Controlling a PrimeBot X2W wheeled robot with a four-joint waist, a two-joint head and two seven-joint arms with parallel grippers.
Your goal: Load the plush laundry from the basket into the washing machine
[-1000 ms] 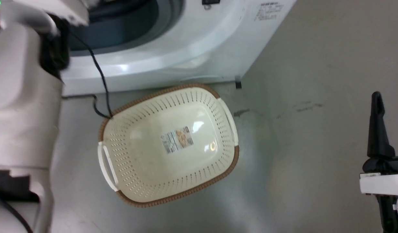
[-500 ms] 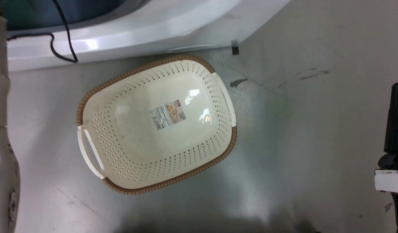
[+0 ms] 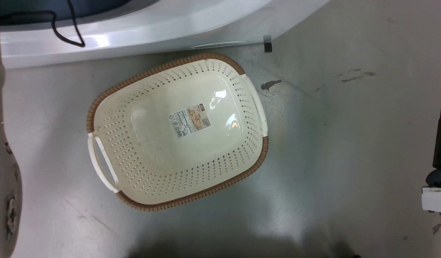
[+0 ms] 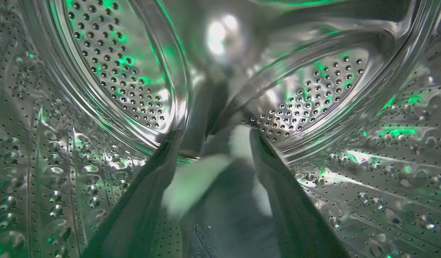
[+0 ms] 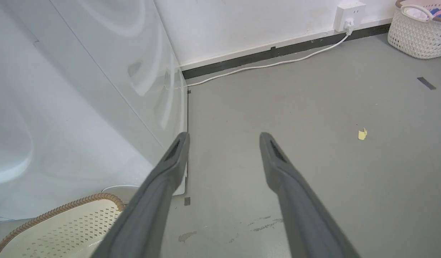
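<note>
Dark grey fingers (image 5: 295,200), pale arm (image 3: 5,200), black cable (image 3: 74,25).

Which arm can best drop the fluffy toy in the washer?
Left. The left jaws are inside the steel drum with the plush toy between them; the right jaws point at floor outside.

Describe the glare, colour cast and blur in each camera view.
Head view: white glare spots on the basket floor and a bright streak on the washing machine; dark shadow along the bottom edge. Left wrist view: green cast over the drum, one blown-out highlight, near plush laundry blurred. Right wrist view: even light, soft reflections on the washing machine's side.
</note>
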